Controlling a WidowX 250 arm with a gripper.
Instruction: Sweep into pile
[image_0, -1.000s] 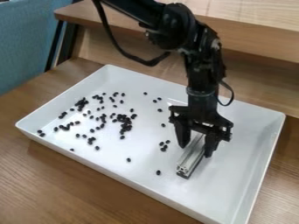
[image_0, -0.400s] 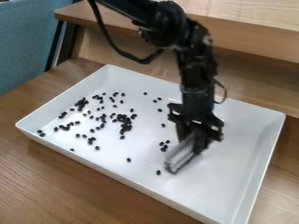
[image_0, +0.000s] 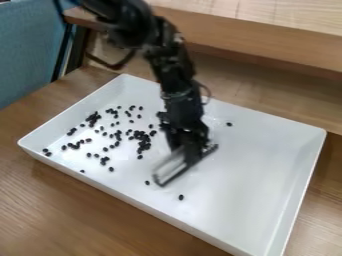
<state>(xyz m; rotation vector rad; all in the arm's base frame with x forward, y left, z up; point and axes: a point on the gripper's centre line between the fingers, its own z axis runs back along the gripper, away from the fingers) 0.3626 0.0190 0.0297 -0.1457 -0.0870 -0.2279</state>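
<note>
the black two-finger gripper (image_0: 188, 152), near the centre of the frame, is closed on a silver metal bar with a dark lower edge (image_0: 168, 172), held at a slant with one end toward the lower left. the small dark oval beans (image_0: 143, 143) to be swept lie loose in the white rectangular tray (image_0: 260, 172), mostly in a broad scatter left of centre. the likeliest trouble is beans slipping past the bar: it is short next to that scatter, so a single pass would probably push some along and let others roll round its ends. a lone bean (image_0: 147, 183) sits just beside the bar's lower-left end and could be missed or flicked aside, while a stray bean (image_0: 181, 197) below it and an outlying bean (image_0: 229, 124) at the right of the upper middle lie off a leftward path and would likely need strokes of their own. whether the bar sits flat on the tray floor i can't tell; if one end rode high, beans could slide beneath it, and if pressed too hard, it might twist in the grip or drag the tray over the brown wooden table (image_0: 73, 210). a fast stroke could also send these smooth, round-looking beans rolling beyond the pile or against the tray's left wall
</note>
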